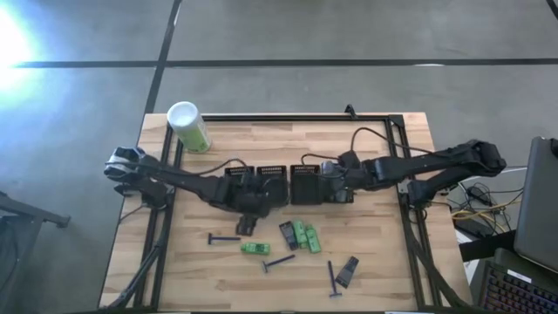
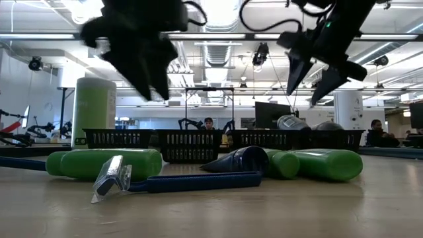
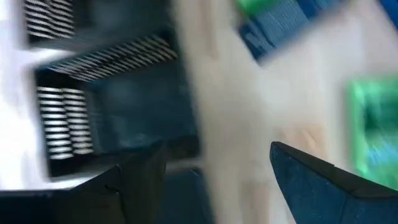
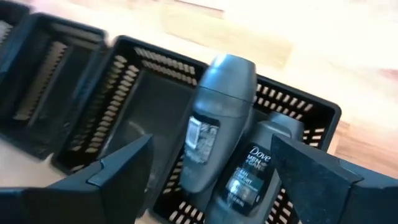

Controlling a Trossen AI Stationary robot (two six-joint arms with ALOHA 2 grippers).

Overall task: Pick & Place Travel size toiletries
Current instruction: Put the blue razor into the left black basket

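Four black mesh trays sit in a row mid-worktop, with bare wood along the near edge. At far left a green canister stands by the corner. The left pincer hangs wide and empty just in front of the trays. Razors, green packets and dark packets lie scattered nearby. The right wrist view shows two grey tubes inside the rightmost tray, below the right pincer, spread wide, gripping nothing.
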